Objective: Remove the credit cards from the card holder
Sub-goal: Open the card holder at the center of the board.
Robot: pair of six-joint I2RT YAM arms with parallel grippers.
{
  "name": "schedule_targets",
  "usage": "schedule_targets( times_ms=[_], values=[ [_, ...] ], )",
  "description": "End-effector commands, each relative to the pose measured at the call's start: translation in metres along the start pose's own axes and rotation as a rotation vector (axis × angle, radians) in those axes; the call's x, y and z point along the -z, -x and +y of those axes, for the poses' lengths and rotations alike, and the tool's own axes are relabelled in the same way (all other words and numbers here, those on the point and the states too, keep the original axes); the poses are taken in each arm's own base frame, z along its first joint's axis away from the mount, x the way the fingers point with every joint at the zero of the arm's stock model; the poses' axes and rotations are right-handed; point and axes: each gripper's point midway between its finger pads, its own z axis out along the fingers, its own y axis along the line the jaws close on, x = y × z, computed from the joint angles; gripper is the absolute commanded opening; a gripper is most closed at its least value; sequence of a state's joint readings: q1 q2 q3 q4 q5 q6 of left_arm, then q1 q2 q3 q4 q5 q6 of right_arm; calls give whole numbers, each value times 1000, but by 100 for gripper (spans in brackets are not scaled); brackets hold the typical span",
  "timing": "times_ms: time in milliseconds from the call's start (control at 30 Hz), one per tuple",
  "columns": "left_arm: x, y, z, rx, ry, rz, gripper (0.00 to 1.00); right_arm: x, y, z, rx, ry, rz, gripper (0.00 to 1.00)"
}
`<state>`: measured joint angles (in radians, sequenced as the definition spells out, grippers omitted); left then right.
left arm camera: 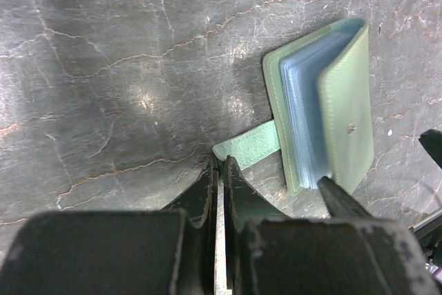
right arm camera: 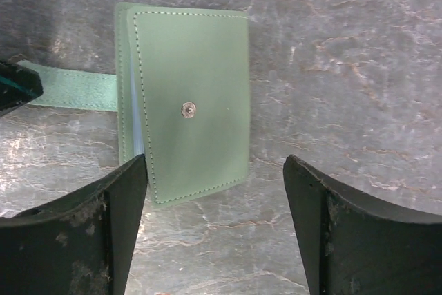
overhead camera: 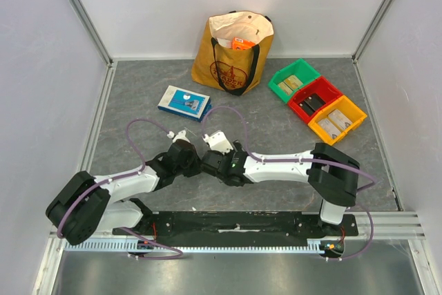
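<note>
Right jaws, spread, hang low over the grey marbled bench (right arm camera: 359,67) and straddle a corner of the pale green stitched folding card holder (right arm camera: 193,101), which lies half-closed.

Left jaws are pressed together at its green strap tab (left arm camera: 248,145); whether they pinch it, cannot tell.

Risks: strap slips and holder slides or folds shut; one right jaw snags the bluish clear pockets (left arm camera: 300,115).

No cards visible. Open bench surrounds the holder; no edge near.

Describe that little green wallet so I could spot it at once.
On the grey marbled table, look at the middle, where the left claw and right claw meet, nearer than the yellow tote bag. There lies the card holder: a small pale green wallet, half open like a booklet, with bluish clear pockets and a side strap. The blue-and-white box nearby is larger.
</note>
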<state>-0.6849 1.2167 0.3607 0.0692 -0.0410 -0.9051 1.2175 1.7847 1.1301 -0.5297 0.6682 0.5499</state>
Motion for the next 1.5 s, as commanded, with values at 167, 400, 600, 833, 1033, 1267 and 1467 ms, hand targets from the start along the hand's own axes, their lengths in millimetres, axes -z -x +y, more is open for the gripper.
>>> schedule_targets(
  times_ms=[167,400,600,833,1033,1267,1467],
  values=[
    [6,-1,3,-40,13,16,2,27,32,-46,-74,-84,-81,57],
    [11,-1,13,-53,58,12,2,1,14,-76,-164,-44,0,22],
    [10,2,19,-56,92,6,2,-27,-20,-77,-217,41,89,19],
    [10,12,16,-85,114,-2,2,-36,-43,-72,-232,70,131,23],
    [15,15,12,-95,102,-8,2,0,9,-76,-272,142,-14,55],
    [17,14,9,-95,83,-3,2,46,64,-51,-228,246,-162,84],
    [17,13,9,-99,84,-1,2,64,87,-19,-188,337,-207,80]
  ],
)
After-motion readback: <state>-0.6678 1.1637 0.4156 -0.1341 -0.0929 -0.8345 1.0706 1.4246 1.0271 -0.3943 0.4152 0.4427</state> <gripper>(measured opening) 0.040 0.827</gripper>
